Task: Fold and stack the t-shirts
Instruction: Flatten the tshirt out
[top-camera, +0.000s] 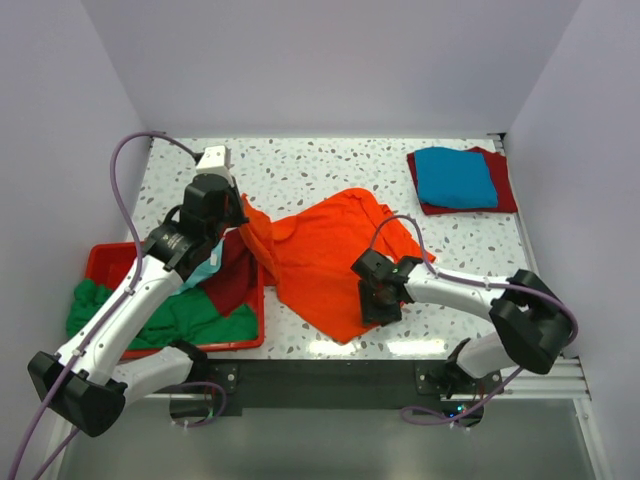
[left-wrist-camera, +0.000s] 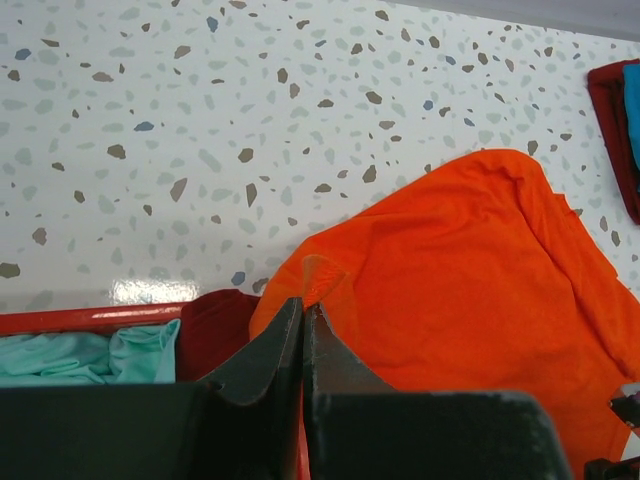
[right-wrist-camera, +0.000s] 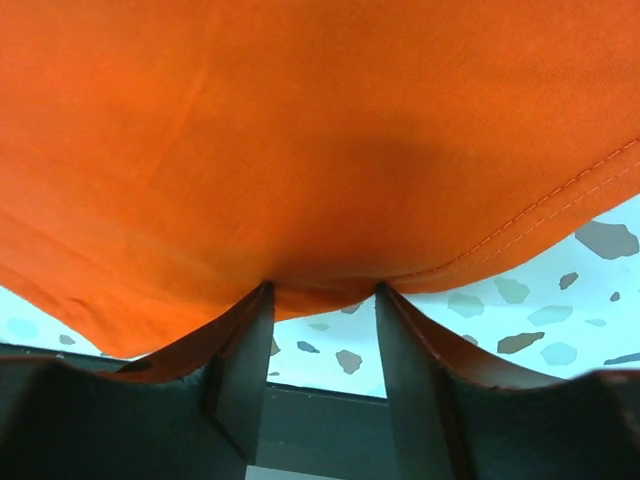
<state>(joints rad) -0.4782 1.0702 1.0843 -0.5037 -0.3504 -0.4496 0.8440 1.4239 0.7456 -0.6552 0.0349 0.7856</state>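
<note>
Item one, orange t-shirt, count one: it is lying spread and rumpled on the speckled table just beside the red bin, on the bin's side toward the right arm, with one edge reaching over the bin's rim. The left claw is hanging above that same rim of the bin and is pinching a small pucker of the orange cloth, its fingers pressed together on it. The right claw is sitting farther from the bin, at the shirt's near hem. Its fingers are standing a narrow way apart with bare table showing between them, and the hem is draping across their tips rather than being gripped. Item two, blue t-shirt, count one: it is resting folded, well apart from the bin at the table's far corner on the right arm's side. Item three, folded dark red t-shirt, count one: it is lying under the blue one and showing around its edges. Items inside the bin, three: a green t-shirt is spilling over the bin's near and outer rims, a light teal t-shirt is bunching beneath the left arm, and a crumpled dark red t-shirt is lying against the wall next to the orange cloth. Shirts counted, six; bins, one; claws, two.
</note>
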